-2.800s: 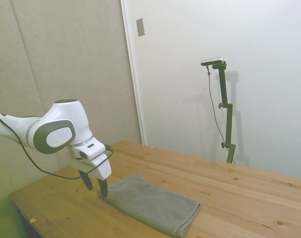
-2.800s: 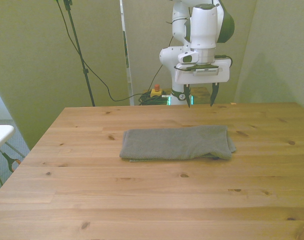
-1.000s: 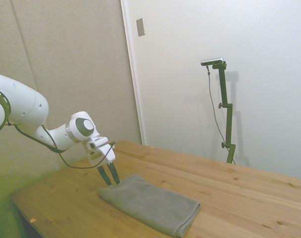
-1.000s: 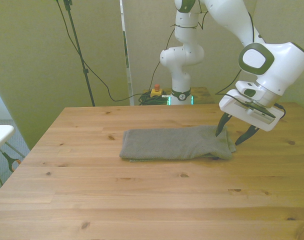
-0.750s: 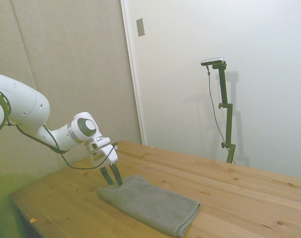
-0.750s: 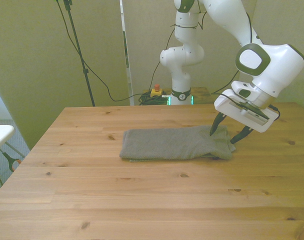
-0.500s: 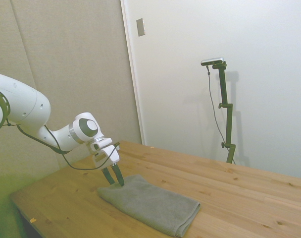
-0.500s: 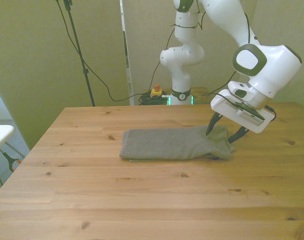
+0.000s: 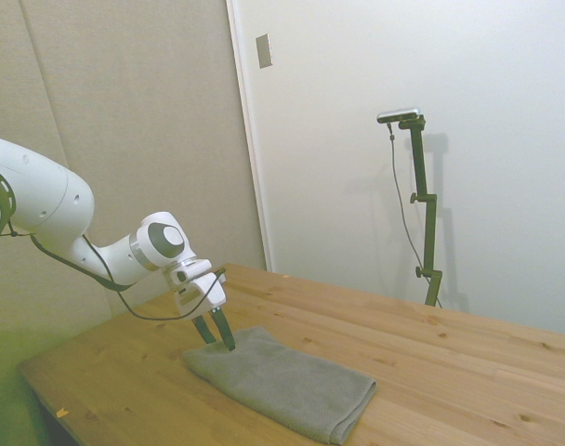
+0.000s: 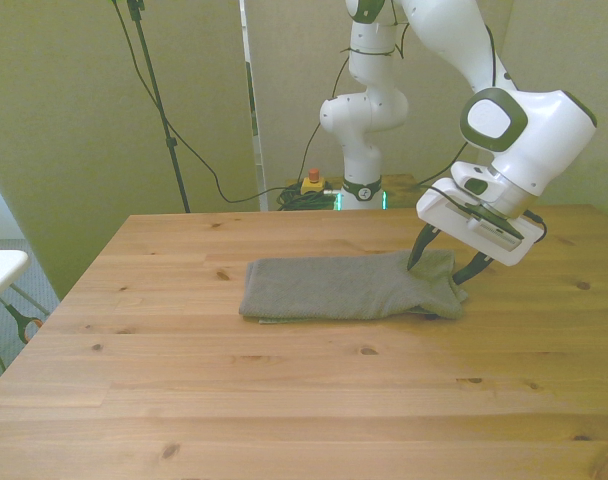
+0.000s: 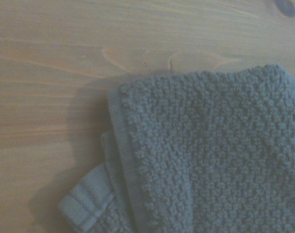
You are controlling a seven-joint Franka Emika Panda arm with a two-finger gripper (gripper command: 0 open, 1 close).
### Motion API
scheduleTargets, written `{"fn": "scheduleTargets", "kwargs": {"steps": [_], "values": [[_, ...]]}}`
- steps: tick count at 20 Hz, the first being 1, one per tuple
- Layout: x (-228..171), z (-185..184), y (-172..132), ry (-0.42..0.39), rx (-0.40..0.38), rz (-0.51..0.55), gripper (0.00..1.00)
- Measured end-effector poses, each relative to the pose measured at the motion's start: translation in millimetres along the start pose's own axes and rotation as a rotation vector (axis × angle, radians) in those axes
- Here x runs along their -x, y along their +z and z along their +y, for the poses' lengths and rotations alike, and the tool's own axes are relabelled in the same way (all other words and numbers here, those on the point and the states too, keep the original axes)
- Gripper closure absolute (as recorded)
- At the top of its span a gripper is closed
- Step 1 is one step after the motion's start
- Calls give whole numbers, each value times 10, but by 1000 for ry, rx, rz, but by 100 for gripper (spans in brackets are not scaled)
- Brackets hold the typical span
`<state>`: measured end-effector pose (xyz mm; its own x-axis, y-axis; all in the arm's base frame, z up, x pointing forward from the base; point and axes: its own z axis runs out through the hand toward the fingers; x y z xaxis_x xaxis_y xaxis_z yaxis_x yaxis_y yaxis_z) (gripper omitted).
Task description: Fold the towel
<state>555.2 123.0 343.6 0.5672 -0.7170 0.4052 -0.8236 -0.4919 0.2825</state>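
Towel [image 10: 349, 287], a plain grey-taupe rectangular terry cloth, is lying folded into a long band on the wooden plank worktop [image 10: 284, 400], its length running across the front view. In the side view the same towel [image 9: 282, 381] is sitting toward the near end of the worktop [image 9: 468, 372], with its rounded folded end pointing away from the arm. The white two-finger gripper [image 10: 446, 262] is leaning in at a tilt over the towel's end at the front view's right, with its dark fingers [image 10: 416, 253] spread wide and straddling that end, one finger at the far edge of the cloth and the other just beyond the corner. Whether the fingertips are touching the cloth cannot be told. In the side view the gripper [image 9: 217, 334] is pointing down at the towel's end nearest the arm. The wrist view is showing the towel's corner [image 11: 205, 155] from close by: nubbly weave, layered hems peeking out beneath the top layer, and bare wood [image 11: 50, 73] beside it.
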Motion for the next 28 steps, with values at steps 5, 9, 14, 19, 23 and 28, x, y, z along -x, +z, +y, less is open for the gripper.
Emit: {"fn": "scheduleTargets", "kwargs": {"steps": [5,9,14,19,23,28], "values": [[16,23,50,-5,3,1,100],[21,35,87,-8,4,1,100],[20,58,146,-9,11,0,100],[26,72,182,-10,15,-3,100],[-18,96,154,0,8,-2,100],[-216,238,-105,39,-41,10,100]]}}
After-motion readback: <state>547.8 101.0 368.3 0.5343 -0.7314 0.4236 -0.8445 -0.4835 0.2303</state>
